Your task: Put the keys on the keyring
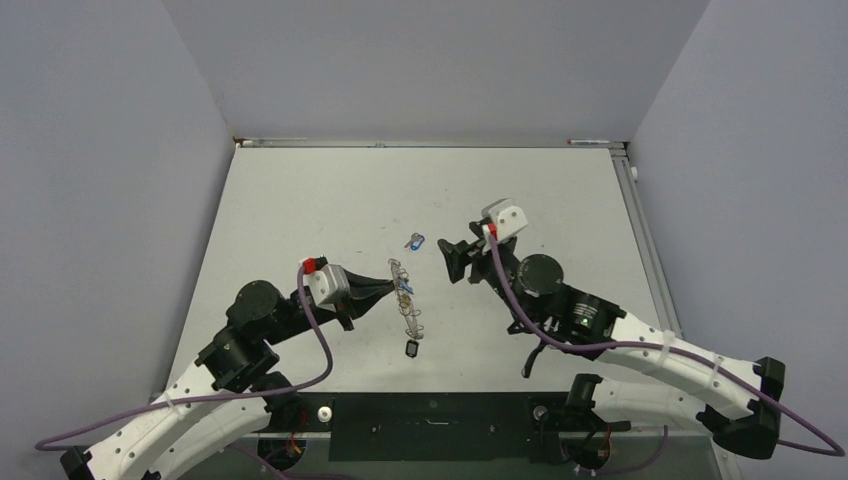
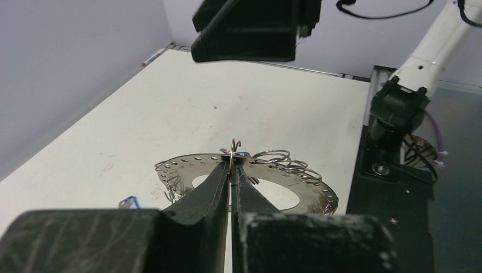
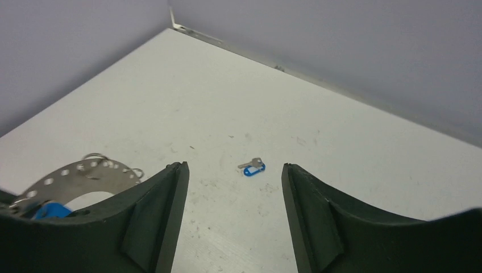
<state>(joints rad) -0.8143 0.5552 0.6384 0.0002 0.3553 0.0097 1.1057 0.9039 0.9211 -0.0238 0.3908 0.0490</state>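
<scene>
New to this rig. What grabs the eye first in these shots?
The left hand stands out first, shut on the rim of the perforated metal keyring near the middle of the table. Facing it, the right hand hangs open. One blue-headed key lies alone on the table straight ahead of its fingers.
</scene>
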